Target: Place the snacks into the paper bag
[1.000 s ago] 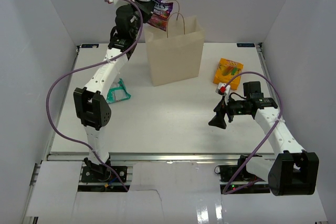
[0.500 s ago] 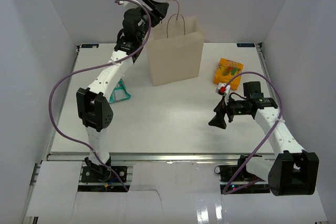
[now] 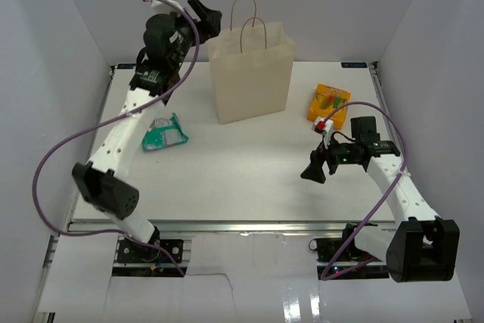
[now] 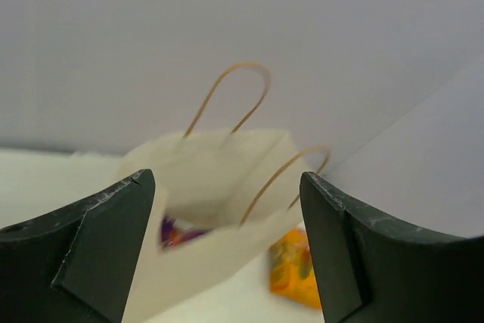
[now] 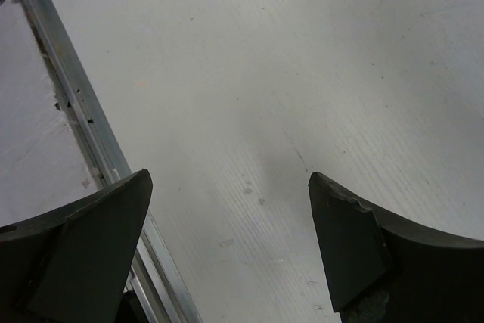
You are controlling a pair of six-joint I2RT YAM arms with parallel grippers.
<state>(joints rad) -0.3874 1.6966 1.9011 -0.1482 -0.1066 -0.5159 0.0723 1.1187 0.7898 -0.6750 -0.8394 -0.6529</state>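
Evidently the left gripper (image 3: 204, 14) hangs open and empty, high beside the paper bag (image 3: 253, 73), a height suited to dropping packets in; the right gripper (image 3: 312, 172), also open, waits low over the table (image 3: 227, 179). Only the left wrist view sees inside the bag, where the purple candy bag (image 4: 176, 232) lies, while only the overhead shows the teal-and-white pouch (image 3: 165, 134) outside.

- Paper bag (image 3: 252, 73): one.
- Twine handles (image 4: 246, 64) on it: two.
- Snacks in view: three.
  - Teal pouch (image 3: 165, 134): one, on the table.
  - Orange pack (image 3: 329, 102): one, on the table.
  - Purple bag (image 4: 175, 232): one, inside the paper bag, seen from the left wrist.
- Arms: two, the left arm (image 3: 121, 130) and the right arm (image 3: 401, 187).
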